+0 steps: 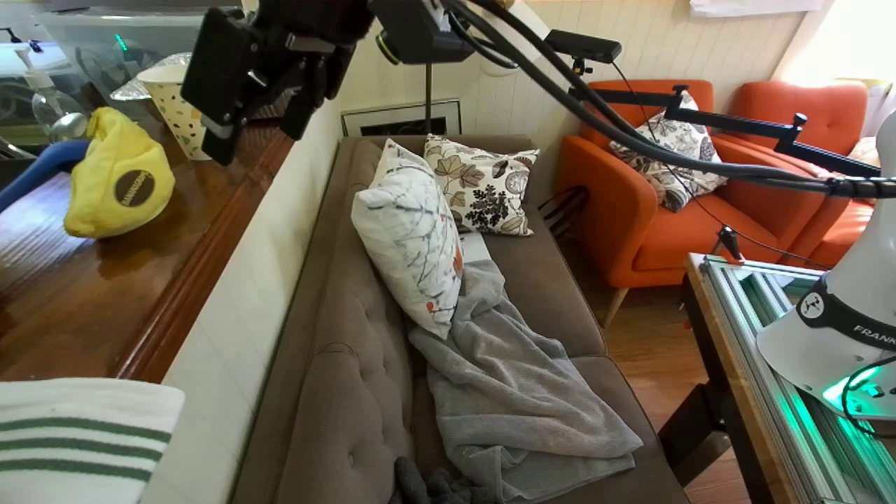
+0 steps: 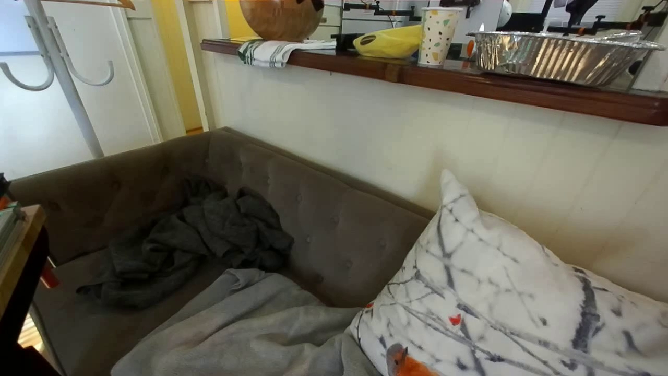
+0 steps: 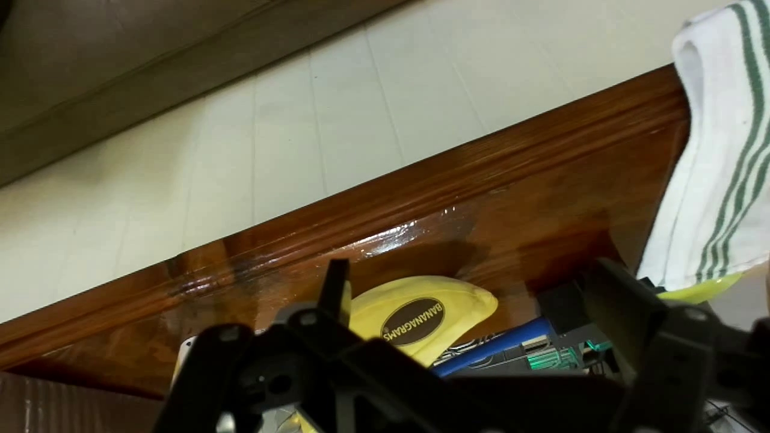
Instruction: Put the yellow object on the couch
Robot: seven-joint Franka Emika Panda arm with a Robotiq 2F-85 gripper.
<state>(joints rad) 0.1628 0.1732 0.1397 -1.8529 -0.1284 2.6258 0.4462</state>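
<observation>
While the black two-fingered gripper (image 3: 469, 267) hangs spread wide and empty, the yellow banana-shaped cloth pouch (image 3: 415, 316) lies on the brown wooden counter (image 3: 541, 207) — nothing seems done, grasp and release onto the tufted grey-brown couch (image 1: 364, 392) both left.

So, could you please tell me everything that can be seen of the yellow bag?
The yellow bag is banana-shaped, looks like soft cloth, and bears a dark oval label reading "BANANAGRAMS". It lies, plump and slightly creased, on the brown wooden counter, beside a spotted paper cup. A blue handle reaches close to it; whether they touch is unclear. The open end effector does not hold it.
</observation>
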